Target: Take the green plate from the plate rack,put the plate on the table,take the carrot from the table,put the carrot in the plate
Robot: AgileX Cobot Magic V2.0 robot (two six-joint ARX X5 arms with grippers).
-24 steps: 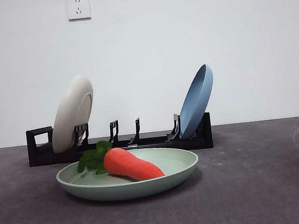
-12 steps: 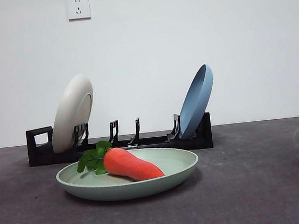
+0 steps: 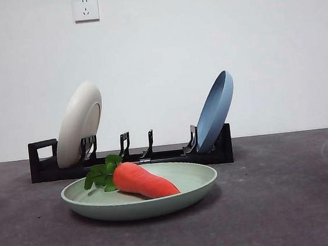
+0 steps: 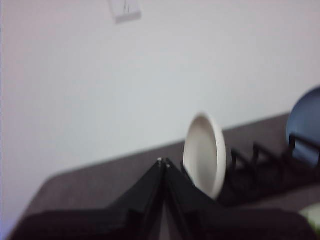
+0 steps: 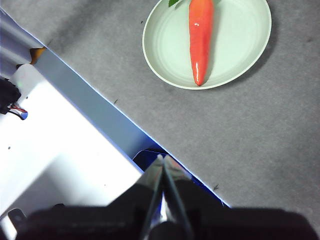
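Observation:
The green plate (image 3: 140,201) lies flat on the table (image 3: 290,204) in front of the plate rack (image 3: 132,159). The carrot (image 3: 143,180) lies in it, leaves toward the left. The right wrist view shows the plate (image 5: 235,45) and the carrot (image 5: 200,37) from high above. My right gripper (image 5: 163,159) is shut and empty, far from them over the table's edge. My left gripper (image 4: 163,162) is shut and empty, raised well back from the rack. Neither gripper shows in the front view.
A cream-white plate (image 3: 79,123) stands in the rack's left end and a blue plate (image 3: 215,111) leans in its right end. Both show in the left wrist view, cream-white (image 4: 204,152) and blue (image 4: 305,125). A white surface (image 5: 55,150) lies beyond the table's edge.

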